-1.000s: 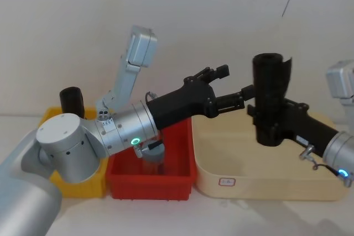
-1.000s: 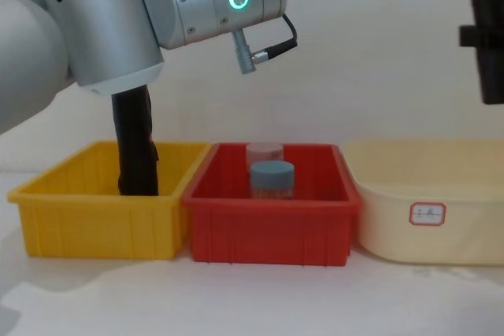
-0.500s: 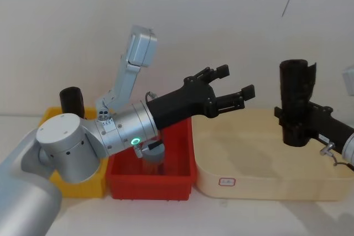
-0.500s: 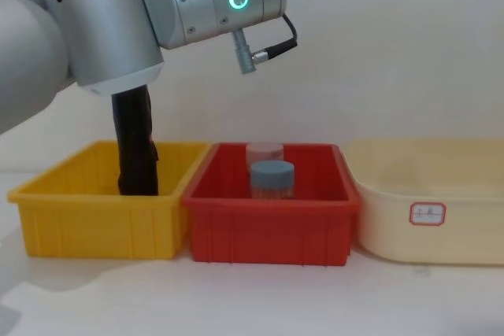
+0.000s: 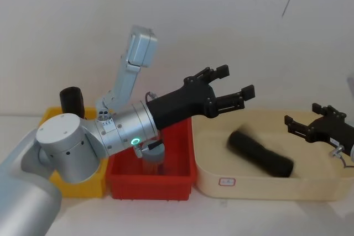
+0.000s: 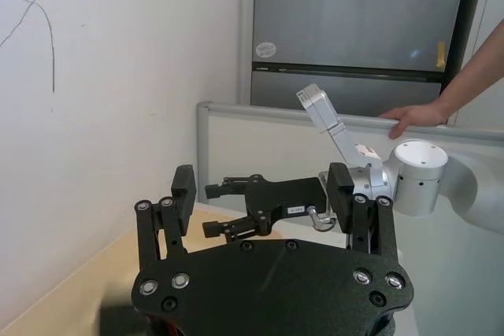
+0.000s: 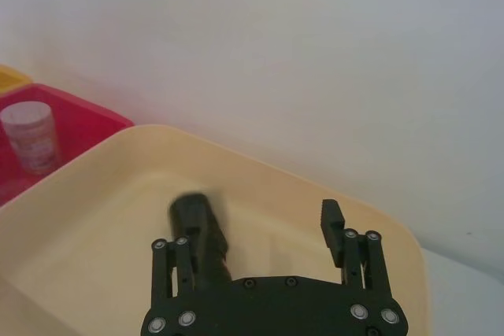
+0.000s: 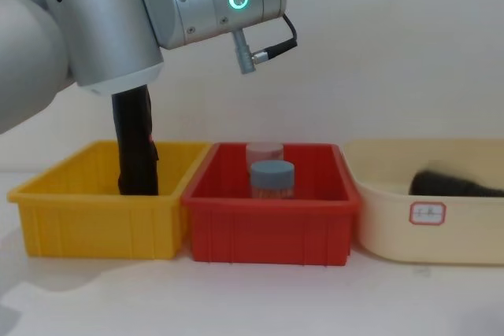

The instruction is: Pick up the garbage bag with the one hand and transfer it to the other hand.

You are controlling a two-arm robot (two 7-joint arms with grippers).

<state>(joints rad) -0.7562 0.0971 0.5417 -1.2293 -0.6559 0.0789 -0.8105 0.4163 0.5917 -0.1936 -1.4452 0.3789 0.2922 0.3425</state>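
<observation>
The garbage bag point(image 5: 260, 153), a black, tightly rolled plastic cylinder, lies on its side inside the shallow cream-coloured plastic tub point(image 5: 276, 189). It slants across the tub floor with its outline smeared, and it is apart from both grippers. The right gripper point(image 5: 302, 115), black and slim-fingered, hangs over the tub's right end with its fingers spread and nothing between them. The left gripper point(image 5: 235, 81), black on a silver arm with a teal glowing ring, is held high over the tub's left part, likewise spread wide and empty.
</observation>
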